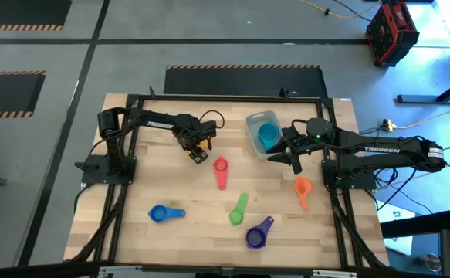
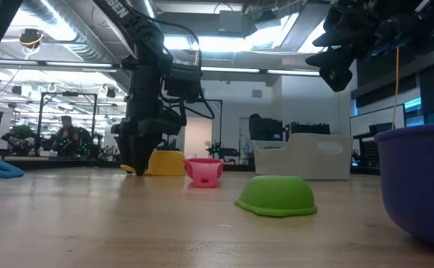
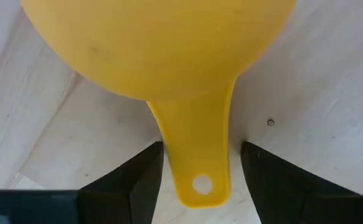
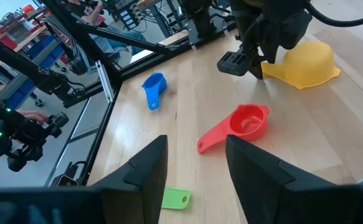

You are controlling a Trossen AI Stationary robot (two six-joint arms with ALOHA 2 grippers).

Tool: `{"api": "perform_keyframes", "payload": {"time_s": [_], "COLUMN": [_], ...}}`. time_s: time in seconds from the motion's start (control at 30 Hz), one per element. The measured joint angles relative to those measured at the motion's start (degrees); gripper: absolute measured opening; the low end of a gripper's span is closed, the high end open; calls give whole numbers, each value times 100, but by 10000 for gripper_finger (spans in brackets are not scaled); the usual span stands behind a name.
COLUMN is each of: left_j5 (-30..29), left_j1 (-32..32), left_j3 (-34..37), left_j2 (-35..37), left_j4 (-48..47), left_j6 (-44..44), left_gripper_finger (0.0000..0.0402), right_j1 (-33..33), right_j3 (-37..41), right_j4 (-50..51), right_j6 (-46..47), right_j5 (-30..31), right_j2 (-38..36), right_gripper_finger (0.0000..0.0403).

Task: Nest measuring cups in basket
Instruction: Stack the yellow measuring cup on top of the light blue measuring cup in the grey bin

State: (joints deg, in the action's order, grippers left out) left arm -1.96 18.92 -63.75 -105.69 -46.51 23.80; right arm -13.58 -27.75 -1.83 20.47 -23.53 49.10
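The yellow cup (image 3: 162, 43) lies upside down on its rim on the table, also seen in the right wrist view (image 4: 304, 62). My left gripper (image 3: 201, 180) is open and low over the table, one finger on each side of the cup's flat handle. The basket (image 1: 257, 139) stands at the far right with the teal cup (image 1: 268, 137) inside. My right gripper (image 1: 290, 157) is open and raised just beside the basket's near right corner. Red (image 1: 221, 171), green (image 1: 238, 208), purple (image 1: 259, 232), blue (image 1: 165, 214) and orange (image 1: 302, 191) cups lie loose on the table. My left gripper comes from above, pointing down, its fingers across the yellow cup's handle (image 3: 197, 143) near the free end with the hole. A narrow gap shows at one finger (image 3: 274, 180). Whether the other finger (image 3: 137, 180) touches the handle, I cannot tell.
The table's black frame rail (image 1: 225, 98) runs along the far edge and both sides. The red cup (image 4: 246, 121) lies upright close to the yellow one. The green cup (image 2: 276, 195) rests upside down near the front. Bare wood lies between the red cup and the basket.
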Motion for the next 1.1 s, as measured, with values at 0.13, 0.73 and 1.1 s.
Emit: {"api": "perform_keyframes", "payload": {"time_s": [0.13, 0.73, 1.1], "left_j5": [5, -13, -92], "left_j1": [0, 0, -50], "left_j3": [2, 2, 9], "left_j2": [0, 0, 51], "left_j4": [1, 12, 288], "left_j6": [-1, 6, 17], "left_gripper_finger": [194, 137, 135], "right_j1": [0, 0, 1], "right_j3": [0, 0, 0], "right_j4": [0, 0, -2], "right_j6": [0, 0, 0], "right_j5": [0, 0, 1], "right_j2": [0, 0, 0], "right_gripper_finger": [168, 168, 168]}}
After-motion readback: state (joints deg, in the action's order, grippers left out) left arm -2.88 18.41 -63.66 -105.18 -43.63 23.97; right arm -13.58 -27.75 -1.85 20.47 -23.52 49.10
